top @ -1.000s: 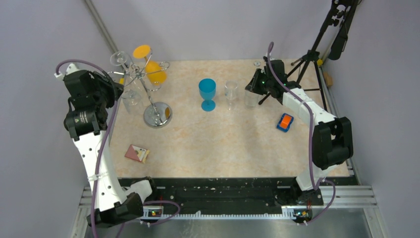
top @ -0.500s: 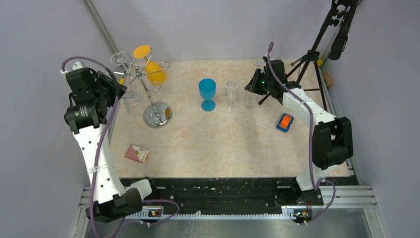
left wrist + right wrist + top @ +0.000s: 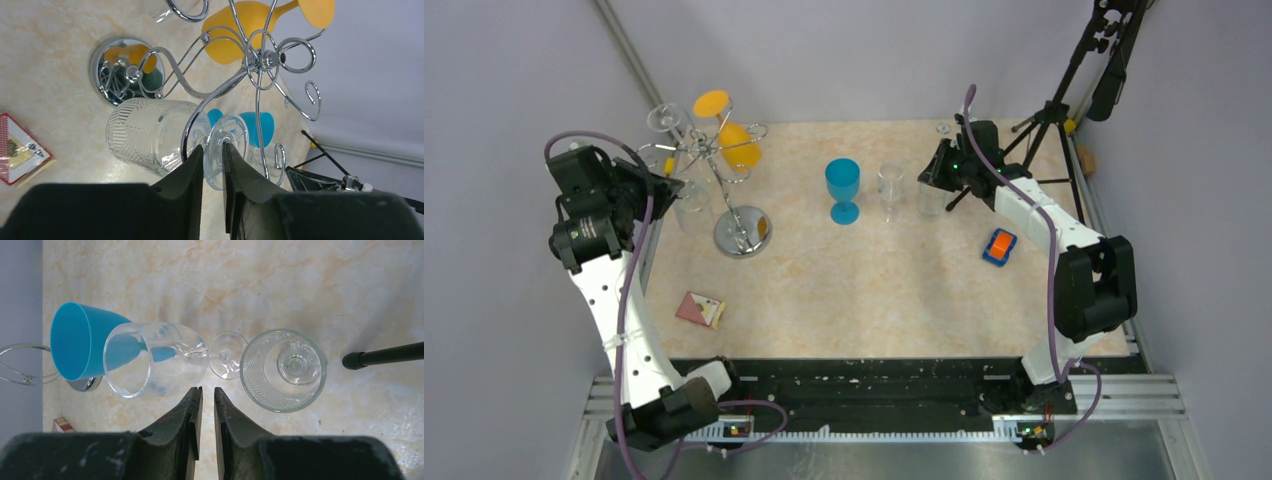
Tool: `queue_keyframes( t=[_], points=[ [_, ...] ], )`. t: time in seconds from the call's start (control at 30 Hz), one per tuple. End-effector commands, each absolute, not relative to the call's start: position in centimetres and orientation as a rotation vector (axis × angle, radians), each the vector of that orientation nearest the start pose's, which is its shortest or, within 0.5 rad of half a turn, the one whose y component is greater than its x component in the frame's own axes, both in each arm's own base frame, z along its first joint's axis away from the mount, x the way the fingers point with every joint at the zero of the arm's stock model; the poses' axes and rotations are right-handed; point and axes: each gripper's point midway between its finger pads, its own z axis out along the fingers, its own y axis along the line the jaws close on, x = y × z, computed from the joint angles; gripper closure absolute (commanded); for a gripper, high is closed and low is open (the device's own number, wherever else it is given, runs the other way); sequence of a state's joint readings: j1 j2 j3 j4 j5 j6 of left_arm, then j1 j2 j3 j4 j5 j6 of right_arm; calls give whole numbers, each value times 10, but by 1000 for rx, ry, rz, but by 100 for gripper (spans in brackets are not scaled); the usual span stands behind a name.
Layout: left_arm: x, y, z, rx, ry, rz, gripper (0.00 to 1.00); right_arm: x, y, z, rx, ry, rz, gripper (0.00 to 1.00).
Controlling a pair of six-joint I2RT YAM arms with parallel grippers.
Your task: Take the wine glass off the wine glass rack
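Note:
The chrome wine glass rack (image 3: 714, 165) stands at the back left on its round base (image 3: 120, 70). A clear ribbed wine glass (image 3: 145, 137) hangs upside down from one of its arms, low on the rack's left side (image 3: 689, 198). My left gripper (image 3: 213, 146) is at that glass's foot, jaws narrow, one finger on each side of the foot and stem. Whether they press the glass does not show. My right gripper (image 3: 207, 389) hovers over the table at the back right (image 3: 936, 172), jaws a slit apart and empty.
An orange glass (image 3: 739, 145) and another clear glass (image 3: 664, 118) hang on the rack. A blue goblet (image 3: 842, 185), a plain clear glass (image 3: 155, 360) and a ribbed glass (image 3: 282, 370) stand mid-table. A black tripod (image 3: 1054, 110), an orange-blue block (image 3: 999, 246) and a red packet (image 3: 699, 309) are nearby.
My left arm has shifted a little to the right and down, and its jaws have narrowed around the hanging glass's foot. The right arm has not moved.

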State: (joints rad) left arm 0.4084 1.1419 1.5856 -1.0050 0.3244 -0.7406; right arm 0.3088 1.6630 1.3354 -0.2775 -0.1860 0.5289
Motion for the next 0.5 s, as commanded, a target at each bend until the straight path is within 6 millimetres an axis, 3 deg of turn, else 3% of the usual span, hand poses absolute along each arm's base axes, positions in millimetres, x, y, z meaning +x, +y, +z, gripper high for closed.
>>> queue_keyframes(
  t=[0.0, 0.27, 0.47],
  points=[
    [302, 29, 377, -1039, 1763, -717, 79, 443, 194, 217, 134, 2171, 695, 83],
    [307, 27, 376, -1103, 1680, -842, 81, 443, 193, 219, 128, 2168, 685, 83],
    [302, 27, 378, -1110, 1677, -821, 99, 443, 193, 218, 128, 2169, 686, 83]
  ],
)
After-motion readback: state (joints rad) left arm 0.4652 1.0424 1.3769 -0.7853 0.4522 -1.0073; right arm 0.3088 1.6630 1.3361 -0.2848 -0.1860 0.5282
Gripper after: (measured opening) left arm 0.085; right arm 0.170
